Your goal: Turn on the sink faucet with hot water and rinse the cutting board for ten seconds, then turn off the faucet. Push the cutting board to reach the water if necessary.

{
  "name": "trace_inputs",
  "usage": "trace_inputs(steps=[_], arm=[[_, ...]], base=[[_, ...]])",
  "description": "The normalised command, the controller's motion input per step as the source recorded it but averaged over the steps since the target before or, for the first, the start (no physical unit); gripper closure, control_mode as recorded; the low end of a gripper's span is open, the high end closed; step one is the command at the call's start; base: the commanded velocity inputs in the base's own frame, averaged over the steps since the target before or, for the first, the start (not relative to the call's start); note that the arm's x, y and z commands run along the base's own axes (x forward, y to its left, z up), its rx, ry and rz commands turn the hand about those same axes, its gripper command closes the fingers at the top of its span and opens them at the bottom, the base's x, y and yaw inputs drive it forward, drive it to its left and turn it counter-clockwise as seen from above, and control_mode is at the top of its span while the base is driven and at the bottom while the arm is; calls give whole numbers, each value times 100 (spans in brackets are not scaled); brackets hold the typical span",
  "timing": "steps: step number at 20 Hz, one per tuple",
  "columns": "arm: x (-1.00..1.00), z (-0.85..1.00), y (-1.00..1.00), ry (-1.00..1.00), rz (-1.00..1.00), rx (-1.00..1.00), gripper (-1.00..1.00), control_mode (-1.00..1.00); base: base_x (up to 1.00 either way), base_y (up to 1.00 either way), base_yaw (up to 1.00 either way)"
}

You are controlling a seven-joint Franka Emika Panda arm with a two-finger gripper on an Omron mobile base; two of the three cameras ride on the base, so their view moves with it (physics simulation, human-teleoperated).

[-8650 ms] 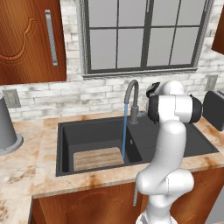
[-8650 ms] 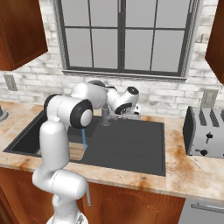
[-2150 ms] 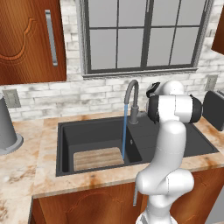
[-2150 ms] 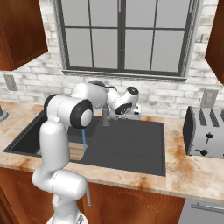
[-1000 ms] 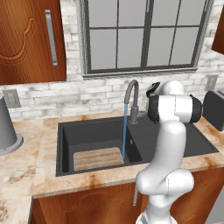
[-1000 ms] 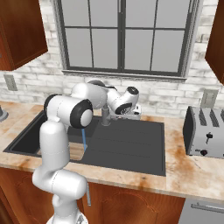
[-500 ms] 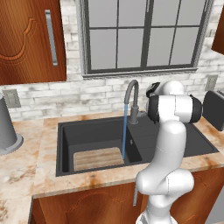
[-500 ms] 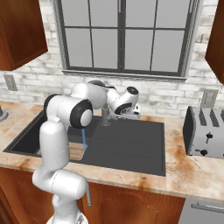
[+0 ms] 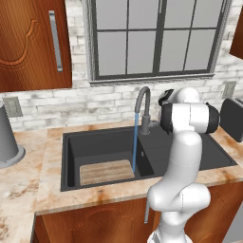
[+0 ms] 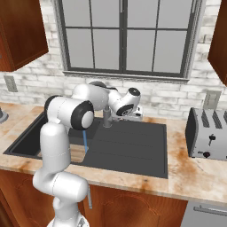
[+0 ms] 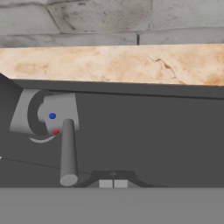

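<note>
I see the sink faucet as dull grey metal, smooth. The sink looks matt charcoal. At lower left of the basin, the cutting board shows striped pale wood. The worktop reads as glossy beige marble.

We see even, diffuse rendered light — bright, with no glare and only faint shadows under the upper cabinets. The base views look soft and pixelated at fine edges. In the hand view, the brick wall and countertop textures are smeared — close-up blur.
</note>
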Motion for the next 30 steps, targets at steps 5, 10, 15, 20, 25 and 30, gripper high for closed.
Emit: trace_inputs(steps=[5, 10, 15, 20, 25, 30], arm=[[0, 0, 25, 0, 0, 0, 100, -100], [0, 0, 34, 0, 0, 0, 100, -100], [0, 0, 40, 0, 0, 0, 100, -100], [0, 0, 37, 0, 0, 0, 100, -100], [0, 0, 34, 0, 0, 0, 100, -100], [0, 0, 32, 0, 0, 0, 100, -100]], base=[[0, 0, 0], [0, 0, 0], [0, 0, 0], [0, 0, 0], [0, 0, 0], [0, 0, 0]])
